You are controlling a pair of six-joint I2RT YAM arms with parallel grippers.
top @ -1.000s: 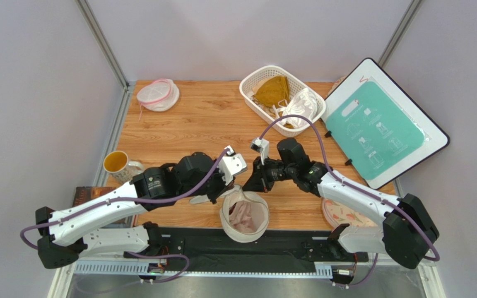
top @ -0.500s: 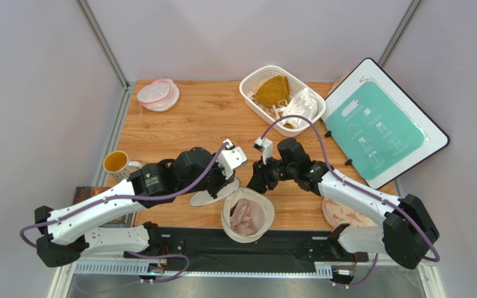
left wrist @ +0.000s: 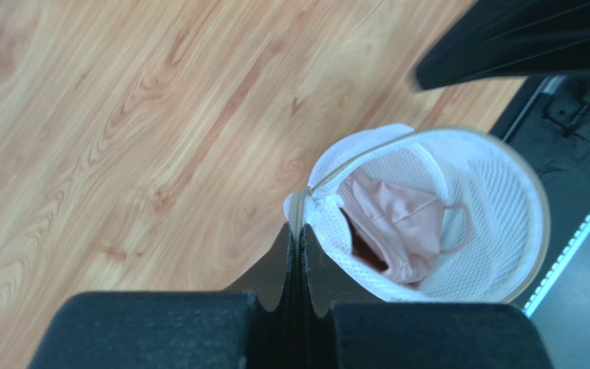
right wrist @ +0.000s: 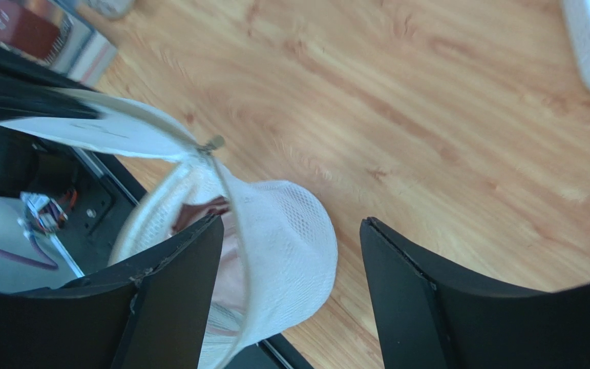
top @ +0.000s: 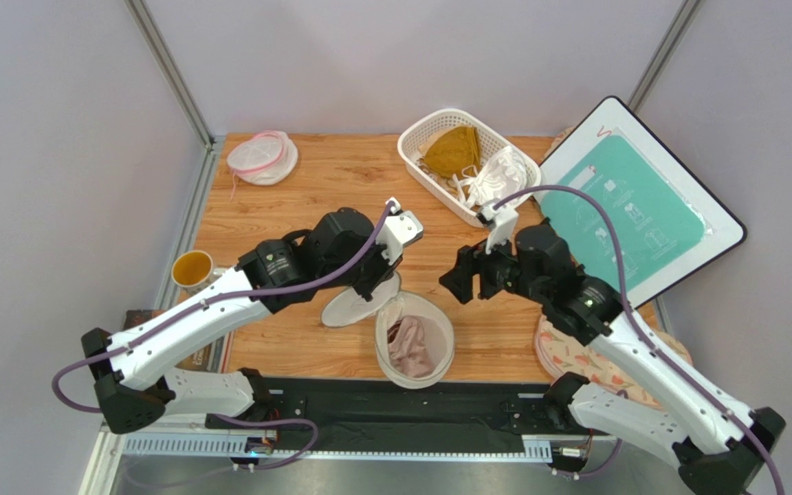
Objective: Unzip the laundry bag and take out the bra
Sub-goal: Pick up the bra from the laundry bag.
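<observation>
The laundry bag stands unzipped near the table's front edge, its round lid flap folded out to the left. The pale pink bra lies inside it and shows clearly in the left wrist view. My left gripper is shut on the beige zipper seam at the bag's rim. My right gripper hangs open to the right of the bag and above it, holding nothing. In the right wrist view its fingers straddle the bag's mesh wall without touching it.
A white basket at the back holds a mustard bra and a white bra. A pink-rimmed mesh pouch lies back left, a mug at left. A teal board leans at right.
My right gripper has opened, let go of the bag and drawn back up to the right. My left gripper has pulled the rim farther away, spreading the lid flap open.
</observation>
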